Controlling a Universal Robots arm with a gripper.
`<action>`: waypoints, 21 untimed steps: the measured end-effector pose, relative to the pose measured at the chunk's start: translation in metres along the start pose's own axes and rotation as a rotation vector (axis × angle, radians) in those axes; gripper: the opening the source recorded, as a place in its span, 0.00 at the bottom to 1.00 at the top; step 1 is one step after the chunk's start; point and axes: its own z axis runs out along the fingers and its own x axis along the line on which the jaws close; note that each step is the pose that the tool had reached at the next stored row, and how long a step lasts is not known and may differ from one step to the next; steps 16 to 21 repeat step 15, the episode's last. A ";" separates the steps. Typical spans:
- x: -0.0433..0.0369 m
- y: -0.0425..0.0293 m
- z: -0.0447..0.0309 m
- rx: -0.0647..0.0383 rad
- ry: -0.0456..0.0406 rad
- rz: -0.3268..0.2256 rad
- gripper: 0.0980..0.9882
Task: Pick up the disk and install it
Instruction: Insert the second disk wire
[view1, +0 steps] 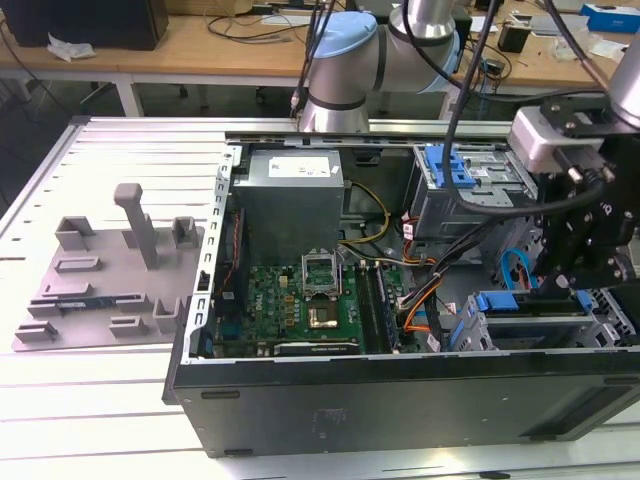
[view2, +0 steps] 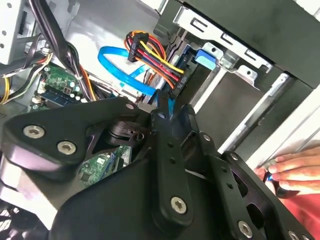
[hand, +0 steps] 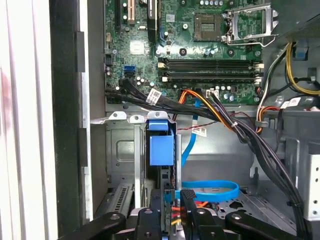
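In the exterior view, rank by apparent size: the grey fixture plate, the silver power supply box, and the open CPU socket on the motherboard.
Largest to smallest as they appear:
1. Grey fixture plate
2. Silver power supply box
3. Open CPU socket
The plate and power supply look fairly close in size.

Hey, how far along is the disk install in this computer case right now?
Done: the disk is off the grey fixture plate and stands on edge in the drive cage inside the case. In hand: the gripper is right at the disk's near end. Left: confirming it is fully seated, which I cannot tell from these views.
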 end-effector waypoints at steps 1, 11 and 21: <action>-0.0002 -0.0001 -0.0027 0.000 0.0000 0.000 0.22; -0.0069 -0.0009 -0.0237 0.001 0.0052 0.000 0.01; -0.0069 -0.0009 -0.0237 0.002 0.0052 0.000 0.01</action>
